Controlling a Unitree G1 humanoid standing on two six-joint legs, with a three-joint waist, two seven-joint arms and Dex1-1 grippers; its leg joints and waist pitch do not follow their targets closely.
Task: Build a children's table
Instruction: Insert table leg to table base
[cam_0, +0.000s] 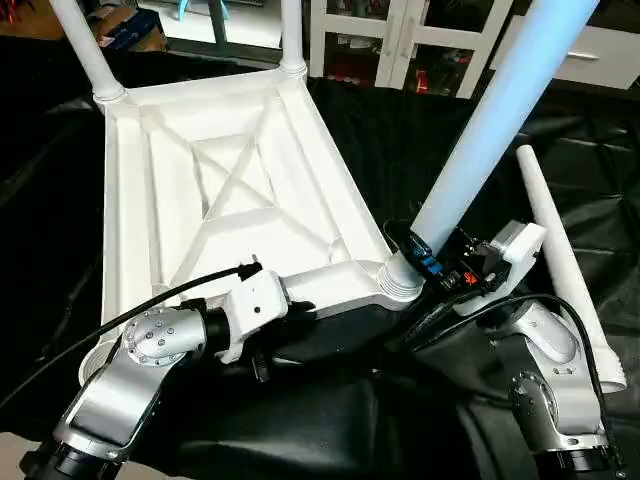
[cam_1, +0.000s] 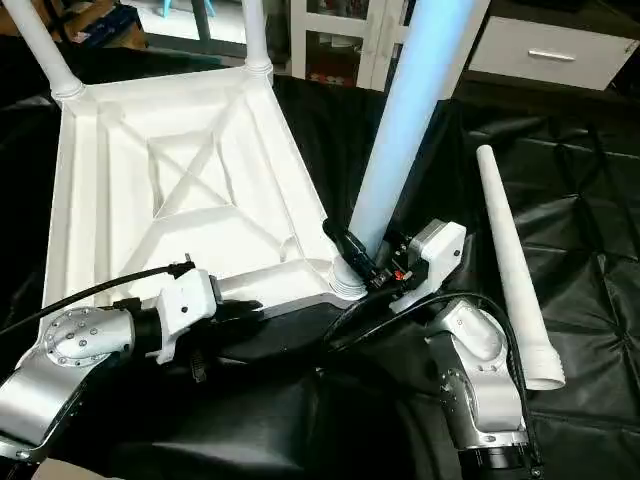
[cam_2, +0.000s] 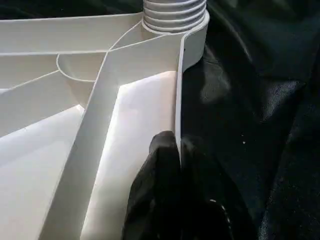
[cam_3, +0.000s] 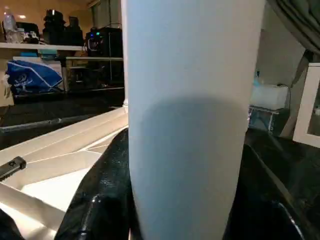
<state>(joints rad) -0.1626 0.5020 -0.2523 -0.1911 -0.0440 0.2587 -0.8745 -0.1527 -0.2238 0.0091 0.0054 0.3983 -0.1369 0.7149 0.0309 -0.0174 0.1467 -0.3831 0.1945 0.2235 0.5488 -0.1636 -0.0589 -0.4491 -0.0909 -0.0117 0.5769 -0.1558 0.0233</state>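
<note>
A third leg (cam_0: 480, 140) is clasped by the right tool (cam_0: 425, 262) at its socket; the tabletop (cam_0: 230, 180) rim is pinched by the left tool (cam_2: 177, 165). Twisting home is called for next.

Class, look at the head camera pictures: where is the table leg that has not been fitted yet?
The spare leg lies loose on the black cloth at the robot's right, beside the right gripper, which grips the leg standing in the near corner socket.

Looks like a lab or workshop room. Work table draped in black sheeting (cam_0: 90, 180); white glass-door cabinets (cam_0: 400, 40) at 12 o'clock; shelf (cam_3: 55, 46) with dark equipment and blue bag (cam_3: 32, 77).
</note>
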